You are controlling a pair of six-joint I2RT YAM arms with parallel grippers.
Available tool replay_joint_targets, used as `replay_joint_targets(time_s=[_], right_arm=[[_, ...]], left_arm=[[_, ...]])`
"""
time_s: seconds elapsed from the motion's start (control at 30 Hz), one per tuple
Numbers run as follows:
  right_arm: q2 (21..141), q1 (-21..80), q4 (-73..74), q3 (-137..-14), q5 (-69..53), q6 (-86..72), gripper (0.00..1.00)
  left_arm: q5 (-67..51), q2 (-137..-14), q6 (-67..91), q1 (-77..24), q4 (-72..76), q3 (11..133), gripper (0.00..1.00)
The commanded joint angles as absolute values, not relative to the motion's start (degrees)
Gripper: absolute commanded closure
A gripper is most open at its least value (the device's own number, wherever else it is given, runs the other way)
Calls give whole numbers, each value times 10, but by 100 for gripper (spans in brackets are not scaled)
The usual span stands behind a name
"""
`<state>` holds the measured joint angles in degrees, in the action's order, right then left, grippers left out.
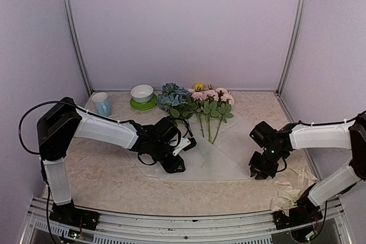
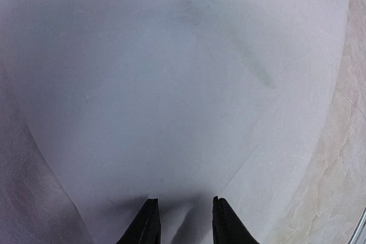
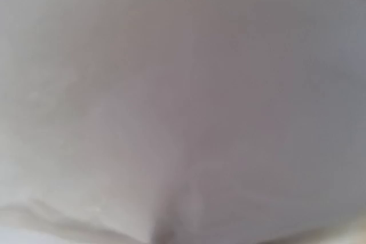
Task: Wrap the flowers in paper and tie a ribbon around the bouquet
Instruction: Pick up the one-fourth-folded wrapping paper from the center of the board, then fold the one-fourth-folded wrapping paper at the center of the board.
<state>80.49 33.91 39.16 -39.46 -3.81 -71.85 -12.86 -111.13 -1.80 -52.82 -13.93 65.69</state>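
The flowers (image 1: 197, 100) lie at the back middle of the table, blue, pink and yellow heads away from me, thin stalks running forward onto the paper (image 1: 211, 161). My left gripper (image 1: 173, 166) is at the sheet's left part. In the left wrist view its fingers (image 2: 184, 201) stand apart over the paper (image 2: 171, 84), which lies beneath them with a dark stalk showing faintly through. My right gripper (image 1: 260, 171) points down at the sheet's right corner. Blurred white paper (image 3: 183, 107) fills the right wrist view and hides the fingers. The ribbon (image 1: 290, 190) lies heaped at the front right.
A light blue cup (image 1: 102, 104) and a white bowl on a green saucer (image 1: 142, 95) stand at the back left. Metal frame posts (image 1: 74, 32) rise at the back corners. The ribbon heap lies close to the right arm's base.
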Motion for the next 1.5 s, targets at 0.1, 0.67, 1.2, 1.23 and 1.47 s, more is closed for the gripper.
replay_joint_targets(time_s=[0.1,0.67,1.2,1.23,1.47], right_arm=[[812,335,375,-385,-26,-694,100],[848,409,506,-526,99,-668,100],[771,456,252,-480,26,-546,86],[759,456,239,-467,28,-545,80],[683,456,90,-350,-2,-536,9]], left_arm=[[-125,-1079,-18,-532,-171,682,68],[-206,-1250,-12,-544,-118,889,60],[-216,-1345,5,-531,-141,932,60],[-216,-1345,4,-530,-140,930,60],[-227,-1350,13,-521,-133,918,61]])
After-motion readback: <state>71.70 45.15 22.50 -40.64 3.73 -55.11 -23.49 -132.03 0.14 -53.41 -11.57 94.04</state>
